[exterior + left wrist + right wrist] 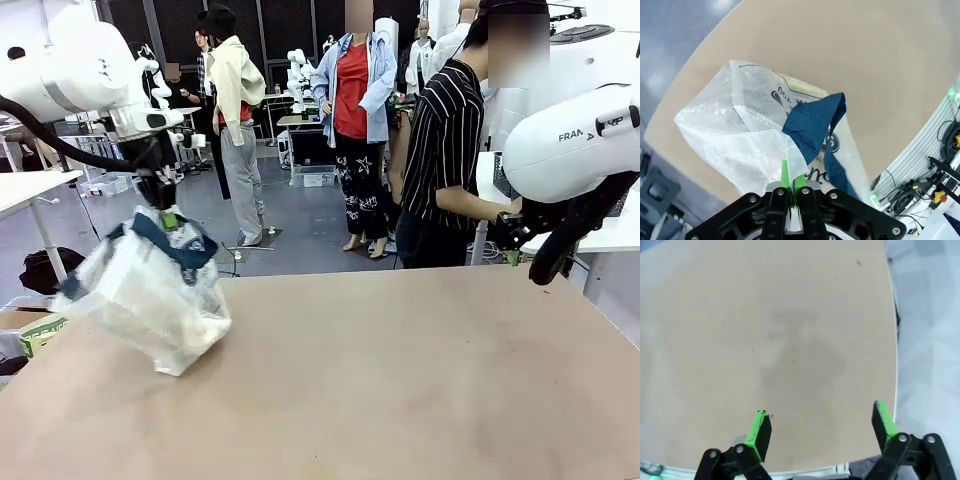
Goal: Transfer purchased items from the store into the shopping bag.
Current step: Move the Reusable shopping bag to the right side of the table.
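The shopping bag (150, 290), see-through whitish plastic with navy strap handles, hangs tilted at the table's left edge, its bottom resting on the tabletop. My left gripper (165, 212) is shut on the bag's top rim next to a navy handle. In the left wrist view the bag (745, 135) hangs below my left gripper (792, 181), its green pads pinched on the plastic beside the navy strap (812, 127). My right gripper (822, 427) stands open above the bare table with nothing between its fingers. The store and the purchased items are out of view.
The brown table (400, 380) stretches wide to the right of the bag. A person in a striped shirt (445, 160) stands at the far right side, behind my right arm (570, 150). The table's right edge (895, 340) runs close to the right gripper.
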